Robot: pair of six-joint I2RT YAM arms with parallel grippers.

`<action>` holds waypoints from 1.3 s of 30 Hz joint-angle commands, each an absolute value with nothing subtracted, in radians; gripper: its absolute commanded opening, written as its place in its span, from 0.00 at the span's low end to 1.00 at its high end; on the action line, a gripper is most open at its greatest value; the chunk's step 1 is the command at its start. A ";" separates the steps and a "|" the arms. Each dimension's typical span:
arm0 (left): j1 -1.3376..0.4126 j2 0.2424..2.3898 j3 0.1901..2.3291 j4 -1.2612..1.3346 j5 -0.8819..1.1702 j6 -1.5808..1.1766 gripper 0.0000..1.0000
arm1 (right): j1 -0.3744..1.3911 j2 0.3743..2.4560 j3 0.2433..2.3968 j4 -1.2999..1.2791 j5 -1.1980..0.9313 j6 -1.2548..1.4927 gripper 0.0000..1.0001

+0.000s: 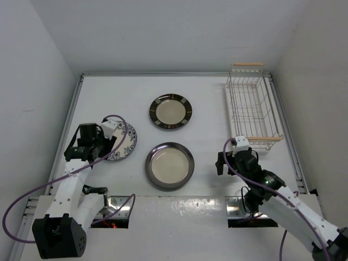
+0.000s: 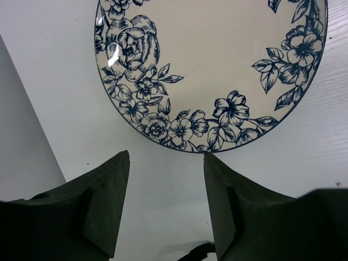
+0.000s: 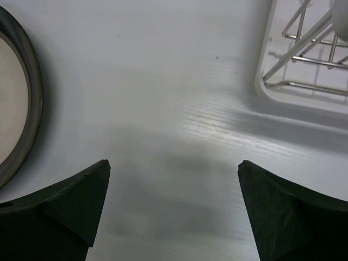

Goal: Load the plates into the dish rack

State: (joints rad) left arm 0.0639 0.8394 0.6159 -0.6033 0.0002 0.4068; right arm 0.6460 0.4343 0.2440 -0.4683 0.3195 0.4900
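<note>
Three plates lie flat on the white table [image 1: 109, 98]. The blue-flowered plate [image 2: 217, 65] sits at the left, its near rim just beyond the tips of the left gripper [image 2: 166, 157], whose jaws stand apart with nothing between them. The plate with the marked dark rim [image 1: 171, 112] lies far centre, and the plain-rimmed plate [image 1: 169, 165] lies nearer. The right gripper [image 3: 174, 166], also spread wide and empty, hangs over bare table between that nearer plate and the dish rack [image 1: 251, 106] at the far right.
</note>
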 commanded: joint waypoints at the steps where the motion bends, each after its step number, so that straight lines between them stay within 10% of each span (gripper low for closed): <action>1: 0.054 0.841 0.611 -0.569 -0.020 0.391 0.61 | 0.652 0.524 0.331 -0.462 0.328 0.502 1.00; 9: 0.054 0.936 0.678 -0.545 -0.109 0.356 0.80 | 0.808 1.035 0.811 -0.564 0.502 0.293 1.00; 12: 0.054 1.024 0.790 -0.598 -0.120 0.315 0.82 | 0.750 1.210 0.925 -0.508 0.016 0.310 1.00; 17: 0.081 1.097 0.939 -0.664 -0.086 0.293 0.82 | 0.670 1.451 0.920 -0.348 -0.116 0.403 0.94; 30: 0.091 1.167 0.966 -0.673 -0.058 0.239 0.82 | 0.572 1.681 0.566 0.150 -0.509 0.612 0.45; 33: 0.091 1.180 0.976 -0.673 -0.058 0.239 0.82 | 0.572 1.689 0.555 0.216 -0.517 0.655 0.04; 39: 0.091 1.180 0.966 -0.673 -0.058 0.239 0.82 | 0.542 1.541 0.629 0.070 -0.485 0.604 0.00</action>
